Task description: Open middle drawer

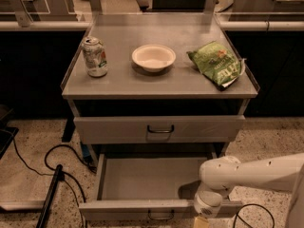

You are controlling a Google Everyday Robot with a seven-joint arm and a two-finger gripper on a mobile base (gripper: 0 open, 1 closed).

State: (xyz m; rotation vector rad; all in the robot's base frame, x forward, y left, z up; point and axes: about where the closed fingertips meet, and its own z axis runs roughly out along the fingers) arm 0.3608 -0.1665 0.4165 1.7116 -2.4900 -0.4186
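Note:
The middle drawer (142,177) is a grey shallow tray that stands pulled far out of the cabinet, with nothing showing inside it. Its low front panel (123,209) carries a small dark loop handle (160,216) at the bottom edge of the view. My white arm (251,172) reaches in from the right. My gripper (201,221) hangs at the right end of the drawer's front panel, to the right of the handle, and is mostly cut off by the bottom edge of the view.
The drawer above (159,128) is closed. On the cabinet top (161,82) stand a drink can (95,56), a white bowl (153,57) and a green chip bag (216,63). Black cables (52,175) lie on the floor at left.

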